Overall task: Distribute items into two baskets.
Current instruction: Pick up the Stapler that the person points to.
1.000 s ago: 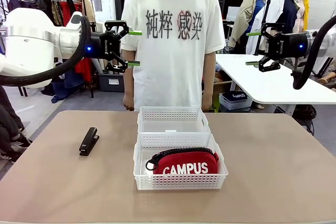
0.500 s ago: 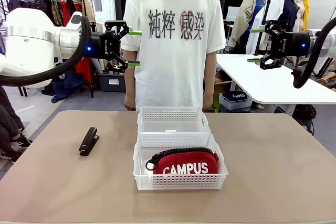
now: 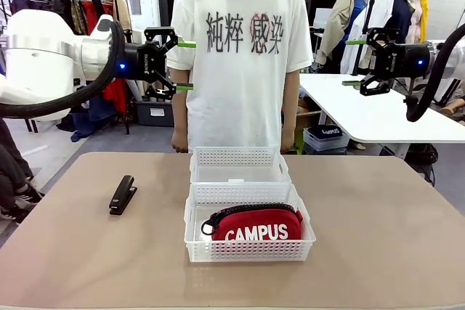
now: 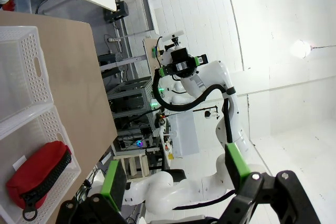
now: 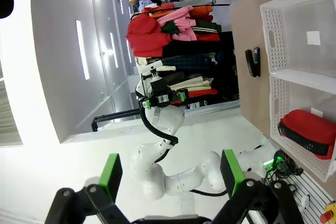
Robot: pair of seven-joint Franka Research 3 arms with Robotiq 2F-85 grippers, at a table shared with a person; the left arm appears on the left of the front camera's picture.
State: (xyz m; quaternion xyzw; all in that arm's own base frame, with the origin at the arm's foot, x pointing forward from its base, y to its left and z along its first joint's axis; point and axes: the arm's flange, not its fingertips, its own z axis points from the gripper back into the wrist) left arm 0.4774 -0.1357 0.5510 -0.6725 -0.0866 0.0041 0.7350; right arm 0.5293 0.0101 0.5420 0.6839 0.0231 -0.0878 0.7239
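The red CAMPUS pouch (image 3: 256, 226) lies in the nearer basket (image 3: 249, 250); it shows too as the pouch (image 4: 37, 172) and the pouch (image 5: 308, 131). Behind it, touching, stands the farther basket (image 3: 238, 158), holding just a small white label. The black stapler (image 3: 123, 194) rests on the table at the left, apart from both baskets, and appears as the stapler (image 5: 253, 62). My left gripper (image 3: 187, 66) hangs open high above the table's left. My right gripper (image 3: 352, 63) hangs open high at the right. Both are empty.
A person in a white printed T-shirt (image 3: 240, 49) stands at the far edge, hands down by the sides. The tan tabletop (image 3: 378, 230) is bare to the right of the baskets. A clothes rack and another white table stand behind.
My right gripper stayed essentially where it was. The left arm, the person and the items stayed put.
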